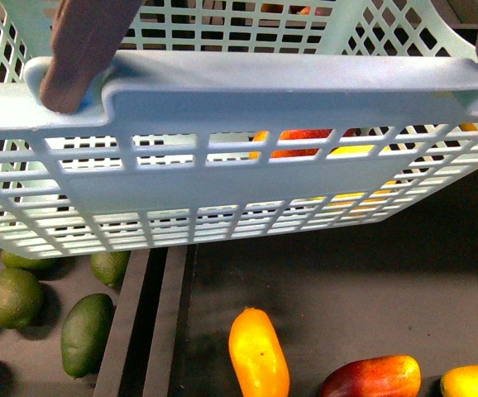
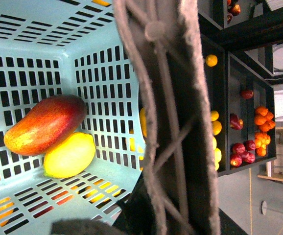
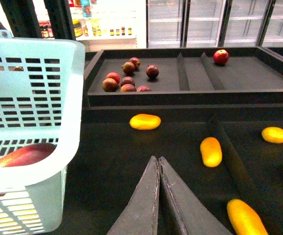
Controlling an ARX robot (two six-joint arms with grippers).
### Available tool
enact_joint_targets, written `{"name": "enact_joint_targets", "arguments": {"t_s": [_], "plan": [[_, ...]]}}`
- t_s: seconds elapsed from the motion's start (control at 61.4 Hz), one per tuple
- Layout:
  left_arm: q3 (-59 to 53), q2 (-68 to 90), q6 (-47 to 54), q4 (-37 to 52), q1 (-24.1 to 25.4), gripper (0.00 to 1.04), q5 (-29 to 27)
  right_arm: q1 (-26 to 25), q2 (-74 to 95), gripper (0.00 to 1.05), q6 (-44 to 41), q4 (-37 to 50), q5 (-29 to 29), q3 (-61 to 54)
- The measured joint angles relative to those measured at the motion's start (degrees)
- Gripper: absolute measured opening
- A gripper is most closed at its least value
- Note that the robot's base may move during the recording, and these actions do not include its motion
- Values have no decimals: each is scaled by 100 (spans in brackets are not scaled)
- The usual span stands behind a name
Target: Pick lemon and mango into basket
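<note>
The light turquoise basket (image 1: 222,186) hangs above the display and fills the upper front view, its brown handle (image 1: 82,50) rising at the left. In the left wrist view the red-orange mango (image 2: 46,125) lies on the slotted floor of the basket (image 2: 38,39), with the yellow lemon (image 2: 70,155) touching it. My left gripper (image 2: 146,215) is shut on the basket's handle (image 2: 173,112), and its fingers are mostly hidden. My right gripper (image 3: 157,159) is shut and empty, beside the basket (image 3: 34,98) and over the dark shelf. The mango (image 3: 24,154) shows through the basket's wall.
Below the basket lie green fruits (image 1: 86,331), a yellow lemon (image 1: 258,351) and a red mango (image 1: 371,376), split by a raised divider (image 1: 144,322). Around my right gripper are several yellow lemons (image 3: 210,151). Red apples (image 3: 127,81) sit in a tray behind them.
</note>
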Motion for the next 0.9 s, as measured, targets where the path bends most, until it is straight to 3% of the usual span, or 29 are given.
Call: {"name": "enact_joint_targets", "arguments": {"t_s": [0.26,0.342,0.651,0.895], "plan": [[0,0,0,0,0,4,0,0,-568,2,0,-575,2,0],[0,0,2,0,0,4,2,0,-1248,2,0,-1432,0,0],[0,0,-2,0,0,4,-2,0,-1482,2,0,-1526,-9,0],[0,0,0,0,0,4,0,0,-1484,44,-9,-1526,-11,0]]}}
